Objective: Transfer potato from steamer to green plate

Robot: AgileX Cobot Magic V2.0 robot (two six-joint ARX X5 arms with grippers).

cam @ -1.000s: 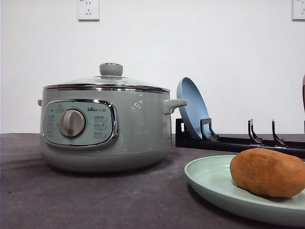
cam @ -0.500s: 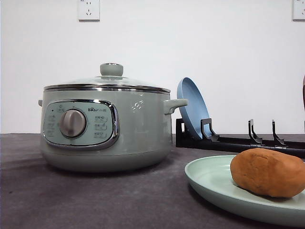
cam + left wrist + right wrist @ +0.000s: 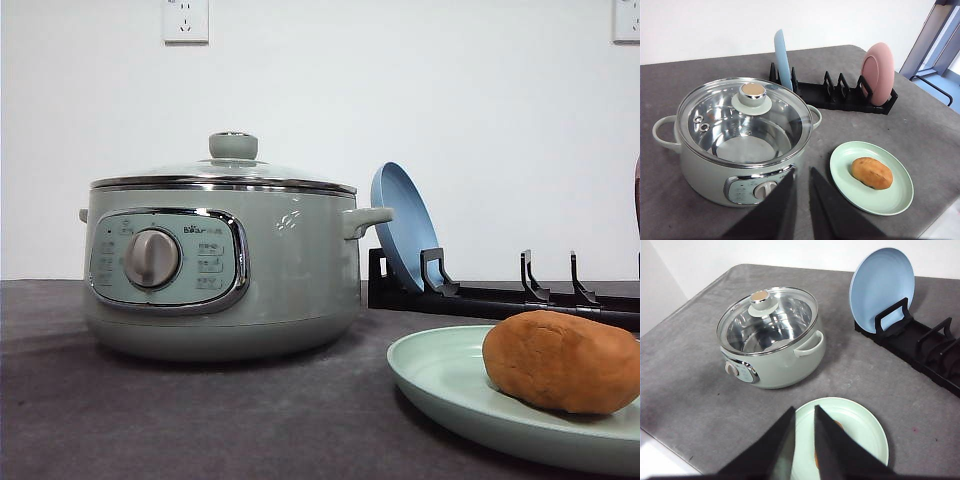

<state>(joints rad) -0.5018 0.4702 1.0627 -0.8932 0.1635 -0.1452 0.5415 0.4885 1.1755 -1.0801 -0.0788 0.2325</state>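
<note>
Potato, the oval orange-brown lump, lies on your shallow mint-green plate, just beside the sage-green steamer with its glass lid on (pan bare inside). Nothing has shifted over the last second, so you can judge the transfer done. Your left gripper and right gripper hang well above, fingers nearly together, grasping nothing.

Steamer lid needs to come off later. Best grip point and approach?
Take the lid by its round knob, coming straight down from above. The knob stands up at the centre of the flat glass, the one raised part a tool could close around; the rim sits flush on the steamer, leaving no edge to pinch.
</note>
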